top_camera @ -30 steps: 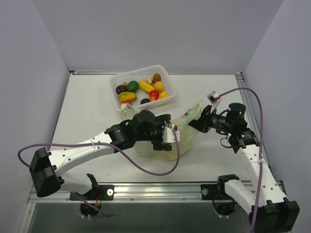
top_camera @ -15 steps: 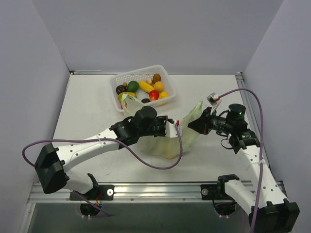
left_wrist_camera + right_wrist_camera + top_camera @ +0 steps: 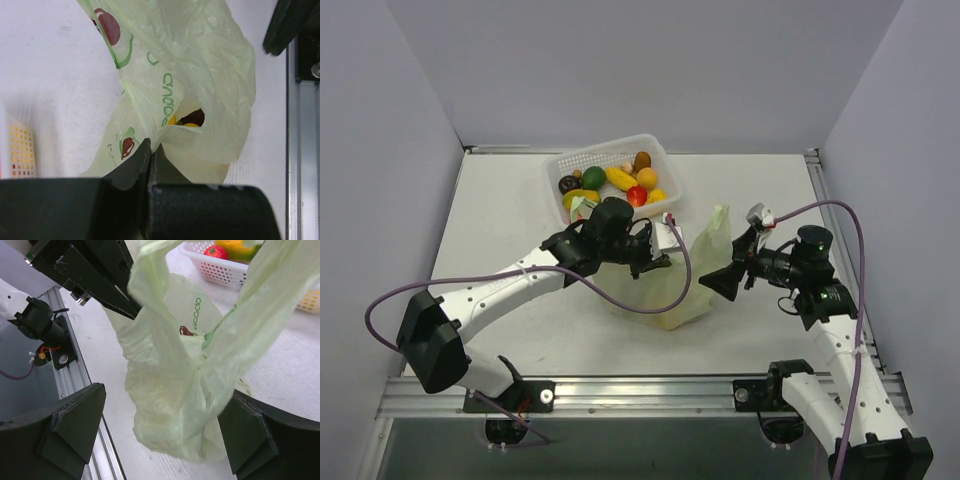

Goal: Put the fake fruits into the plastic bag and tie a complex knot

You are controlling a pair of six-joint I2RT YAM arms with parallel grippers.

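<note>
The pale-green plastic bag [image 3: 672, 292] stands in the middle of the table, one handle strip [image 3: 717, 226] sticking up. My left gripper [image 3: 658, 260] is shut on a fold of the bag's rim [image 3: 161, 134]. Through a gap under that fold a yellow fake fruit [image 3: 184, 121] shows inside the bag [image 3: 205, 75]. My right gripper [image 3: 725, 270] stands open just right of the bag. In the right wrist view its fingers [image 3: 75, 422] are spread wide, with the bag [image 3: 175, 400] hanging in front of them, not pinched. Several fake fruits [image 3: 620, 182] lie in the basket.
The white perforated basket [image 3: 660, 158] sits behind the bag, close to my left wrist, and its corner shows in the right wrist view [image 3: 222, 271]. The aluminium rail [image 3: 640, 385] runs along the near edge. Purple cables loop beside both arms.
My left gripper closed on the bag's rim and moved back toward the basket. My right gripper opened, let go of the bag's handle and drew back slightly.
</note>
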